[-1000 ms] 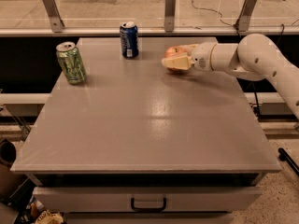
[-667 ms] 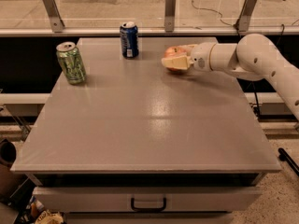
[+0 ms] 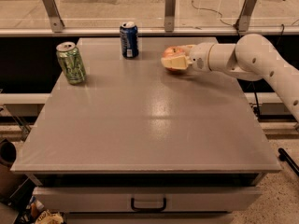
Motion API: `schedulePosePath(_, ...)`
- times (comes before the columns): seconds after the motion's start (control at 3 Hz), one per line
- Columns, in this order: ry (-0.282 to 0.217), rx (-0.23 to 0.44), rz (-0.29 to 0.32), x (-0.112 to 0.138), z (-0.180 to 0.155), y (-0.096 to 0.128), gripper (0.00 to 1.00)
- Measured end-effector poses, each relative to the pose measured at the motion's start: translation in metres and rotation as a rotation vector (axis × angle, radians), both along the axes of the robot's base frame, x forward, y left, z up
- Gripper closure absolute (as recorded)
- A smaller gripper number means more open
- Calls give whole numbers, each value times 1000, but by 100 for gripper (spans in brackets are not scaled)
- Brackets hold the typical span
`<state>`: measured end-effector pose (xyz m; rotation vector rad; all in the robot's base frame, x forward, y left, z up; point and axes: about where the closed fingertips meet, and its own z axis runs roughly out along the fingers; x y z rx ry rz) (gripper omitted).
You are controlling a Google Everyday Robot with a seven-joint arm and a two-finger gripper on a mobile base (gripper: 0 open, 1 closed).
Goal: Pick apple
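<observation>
The apple (image 3: 173,52) is found to the right of the blue can (image 3: 129,40) as the camera sees it, near it and about level with its base, at the far part of the table (image 3: 140,125). It is enclosed by the gripper (image 3: 176,59), whose pale fingers (image 3: 177,62) are pressed against the fruit: one is laid across its near side, so that only the reddish top is shown above it. The gripper is brought in sideways by the arm (image 3: 252,55), which is stretched low over the table from the side away from the blue can. This approach is judged to be chosen because the apple is short and round and is most surely pinched across its middle. A gap is kept between the gripper and the blue can, so the can is not knocked. Whether the apple is raised off the table or rests on it cannot be told; a dark shadow is seen just beneath it. The green can (image 3: 71,62) is stood well apart, on the other side of the blue can and nearer the camera, where it is no hindrance. The grasp is judged to be made, and the lift is what remains to be shown.
</observation>
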<state>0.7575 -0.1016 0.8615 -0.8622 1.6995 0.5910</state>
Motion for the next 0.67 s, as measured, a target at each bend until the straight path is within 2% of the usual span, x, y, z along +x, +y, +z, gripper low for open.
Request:
schedulePosePath(0.33, 0, 1, 2, 0, 0, 1, 100)
schedulePosePath(0.67, -47, 2, 26, 0, 28, -5, 100)
